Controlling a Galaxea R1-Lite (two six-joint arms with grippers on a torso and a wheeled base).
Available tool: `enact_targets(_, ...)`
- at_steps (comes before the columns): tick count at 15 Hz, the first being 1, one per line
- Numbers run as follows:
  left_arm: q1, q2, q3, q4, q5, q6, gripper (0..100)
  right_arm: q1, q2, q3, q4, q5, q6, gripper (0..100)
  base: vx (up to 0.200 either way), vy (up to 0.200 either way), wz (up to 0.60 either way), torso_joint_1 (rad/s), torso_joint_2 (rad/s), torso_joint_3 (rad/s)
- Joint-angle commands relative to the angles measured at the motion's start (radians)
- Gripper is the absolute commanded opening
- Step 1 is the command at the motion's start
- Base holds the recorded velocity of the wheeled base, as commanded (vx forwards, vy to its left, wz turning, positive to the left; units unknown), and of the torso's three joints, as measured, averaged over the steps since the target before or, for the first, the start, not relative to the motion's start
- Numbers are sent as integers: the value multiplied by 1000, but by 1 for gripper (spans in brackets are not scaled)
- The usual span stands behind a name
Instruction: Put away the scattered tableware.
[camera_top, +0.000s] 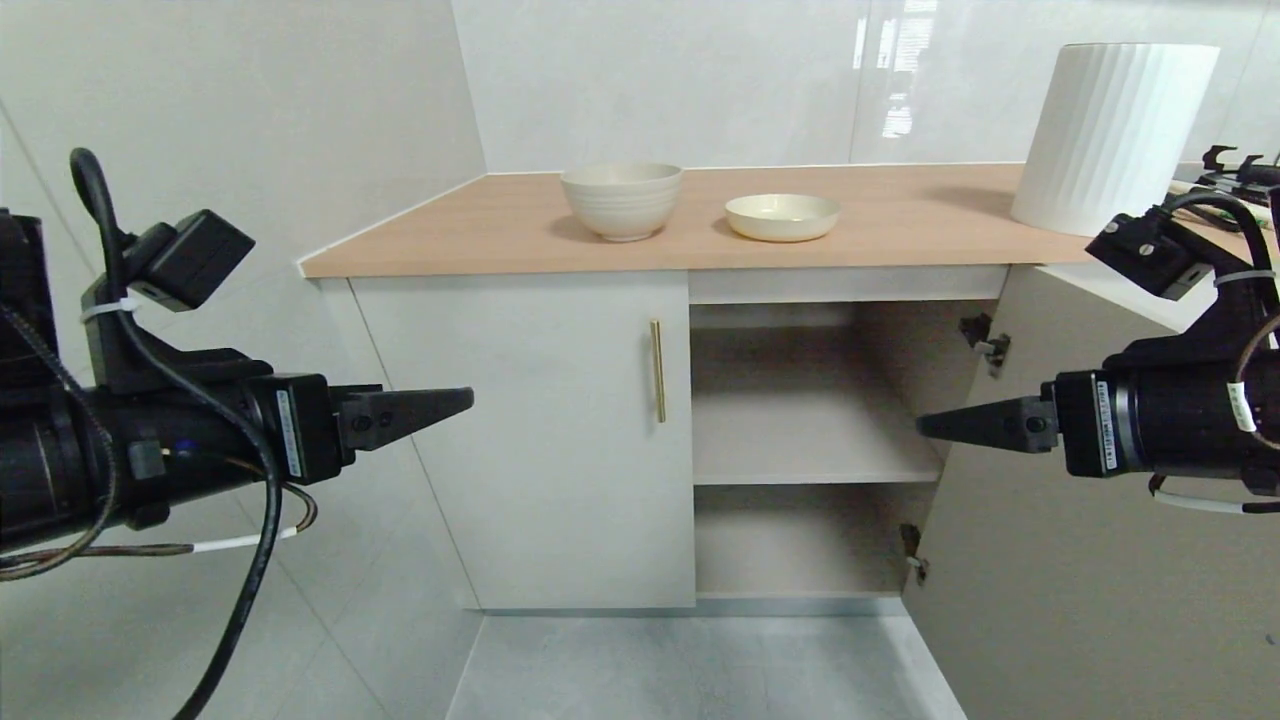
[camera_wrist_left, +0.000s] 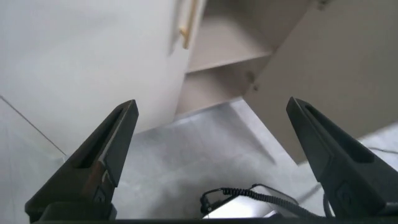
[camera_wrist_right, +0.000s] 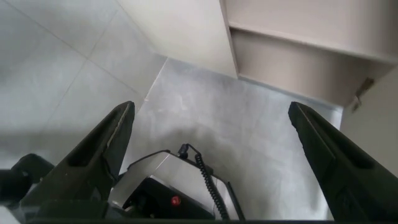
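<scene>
A ribbed cream bowl (camera_top: 622, 199) and a shallow cream plate (camera_top: 781, 216) sit side by side on the wooden countertop (camera_top: 920, 225). Below them the cabinet's right door (camera_top: 1060, 560) stands swung open, showing an empty middle shelf (camera_top: 800, 440) and a bottom compartment (camera_top: 795, 545). My left gripper (camera_top: 455, 400) hangs at the left in front of the shut left door (camera_top: 540, 440), well below the bowl. In the left wrist view its fingers (camera_wrist_left: 93, 168) are spread wide, holding nothing. My right gripper (camera_top: 925, 425) points at the cabinet opening beside the open door, its fingers (camera_wrist_right: 339, 162) wide apart and empty.
A tall white ribbed container (camera_top: 1110, 135) stands at the right end of the countertop. The shut door carries a brass handle (camera_top: 657, 370). Tiled walls close in the left side and back. Grey floor (camera_top: 700, 665) lies before the cabinet.
</scene>
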Motion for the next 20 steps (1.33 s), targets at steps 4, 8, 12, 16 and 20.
enact_targets(4, 33, 7, -9, -4, -1, 0, 100, 5, 3, 3, 1, 1, 1, 100, 200, 0, 0, 6, 2, -2)
enact_targets(8, 45, 7, -12, -4, -5, -15, 100, 5, 0, 12, 1, 1, 1, 100, 100, 0, 0, 4, 0, 0)
enact_targets(12, 45, -2, -14, -5, -5, -20, 100, 5, -4, 15, -3, 4, 4, 100, 0, 0, 0, 0, 0, 0)
enact_targets(16, 45, -7, -17, -5, -5, -21, 100, 4, -13, 83, -108, 5, -2, 100, 0, 0, 0, 0, 0, 0)
enact_targets(20, 45, -7, -15, -7, -7, -21, 100, 4, -17, 175, -290, 4, -7, 100, 0, 0, 0, 0, 0, 0)
